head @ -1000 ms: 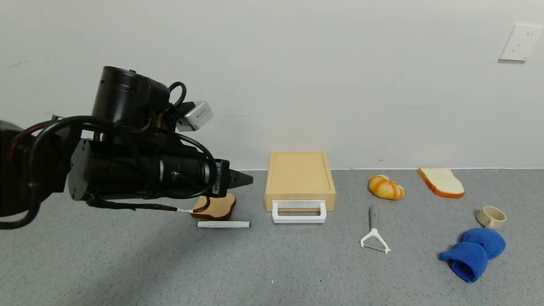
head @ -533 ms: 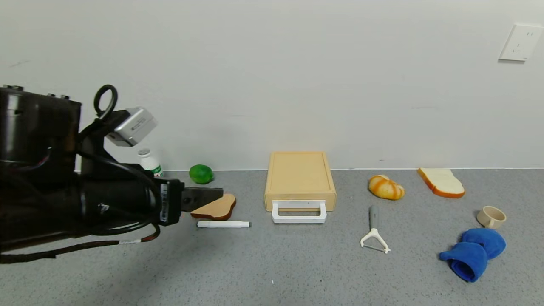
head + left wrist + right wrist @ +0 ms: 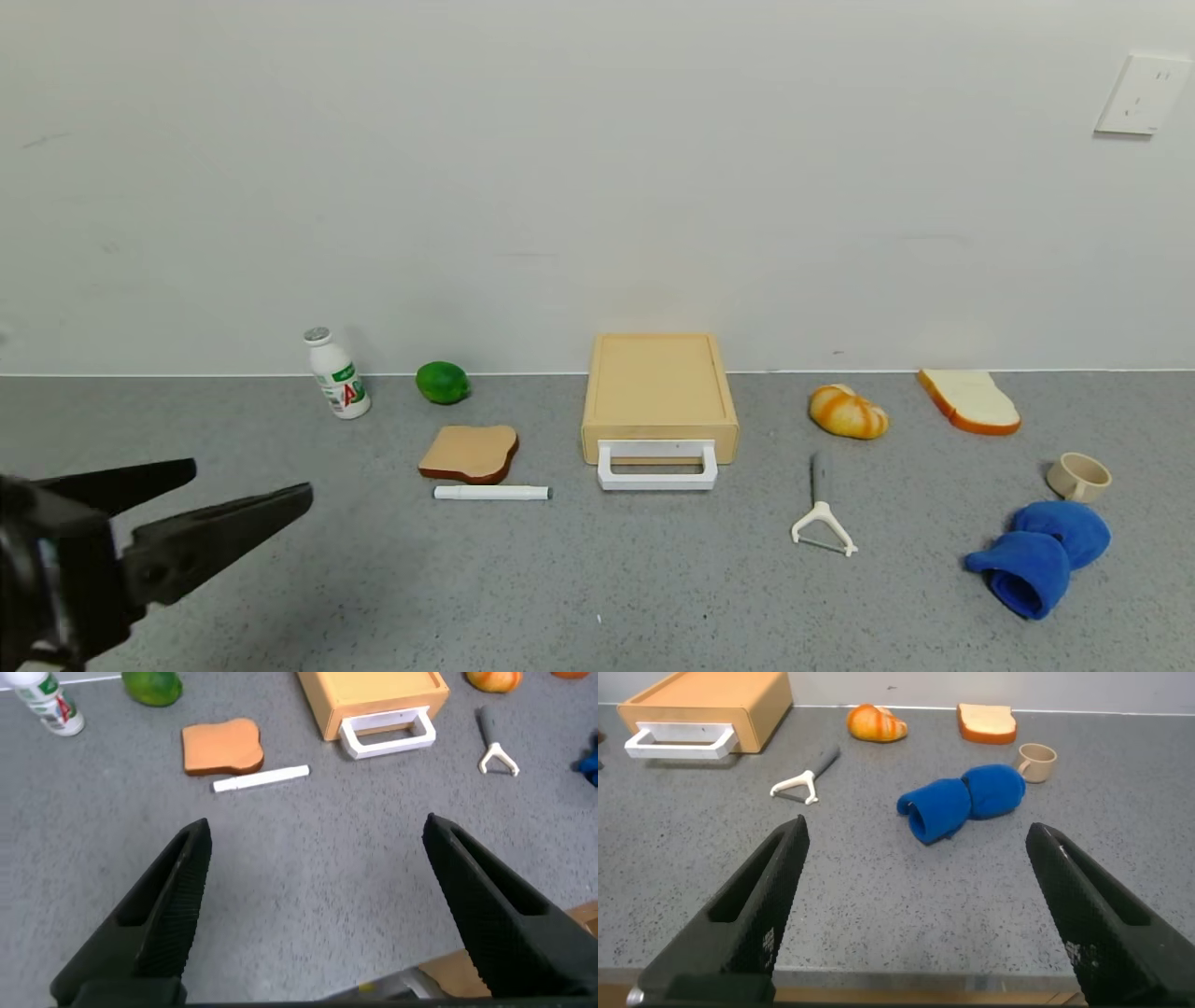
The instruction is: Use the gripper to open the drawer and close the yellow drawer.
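The pale yellow-tan drawer sits against the wall at the table's middle, its tray pushed in and its white loop handle facing me. My left gripper is open and empty at the lower left, well away from the drawer. In the left wrist view the gripper hangs over bare table, with the drawer and its handle far ahead. My right gripper is open and empty near the table's front edge, out of the head view. Its view shows the drawer far off.
A tan toast slice and a white marker lie left of the drawer, with a lime and a small bottle behind. To the right are a peeler, croissant, bread slice, cup and blue cloth.
My left arm has pulled back from beside the toast to the lower left corner. It now uncovers the bottle and lime, and its fingers stand apart.
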{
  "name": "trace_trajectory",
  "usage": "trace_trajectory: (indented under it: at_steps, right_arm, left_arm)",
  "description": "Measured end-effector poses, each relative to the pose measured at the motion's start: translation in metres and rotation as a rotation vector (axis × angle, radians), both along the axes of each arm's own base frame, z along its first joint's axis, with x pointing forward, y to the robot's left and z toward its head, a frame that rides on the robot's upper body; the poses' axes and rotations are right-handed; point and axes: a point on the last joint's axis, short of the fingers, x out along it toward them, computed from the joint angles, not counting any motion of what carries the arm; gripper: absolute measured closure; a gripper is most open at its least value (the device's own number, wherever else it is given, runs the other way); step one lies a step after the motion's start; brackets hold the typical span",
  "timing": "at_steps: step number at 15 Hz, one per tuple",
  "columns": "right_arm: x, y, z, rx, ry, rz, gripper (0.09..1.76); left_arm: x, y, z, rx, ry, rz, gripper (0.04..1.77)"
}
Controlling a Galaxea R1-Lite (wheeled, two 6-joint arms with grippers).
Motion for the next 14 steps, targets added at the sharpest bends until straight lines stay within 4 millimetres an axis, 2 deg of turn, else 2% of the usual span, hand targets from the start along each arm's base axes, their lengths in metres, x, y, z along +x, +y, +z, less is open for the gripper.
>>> trace_trajectory:
  at_steps: [5,9,14]
  right_arm:
    - [0.000,0.000,0.000,0.000,0.000,0.001,0.14]
    - [0.000,0.000,0.000,0.000,0.000,0.000,0.14]
    - [0.000,0.000,0.000,0.000,0.000,0.000,0.14]
  left_arm:
    - [-0.054,0.024,0.003,-0.006,-0.084,0.077,0.13]
    - [-0.089,0.040,0.001,-0.018,-0.151,0.145,0.12]
    - [-0.121,0.049,-0.005,-0.038,-0.228,0.272,0.11]
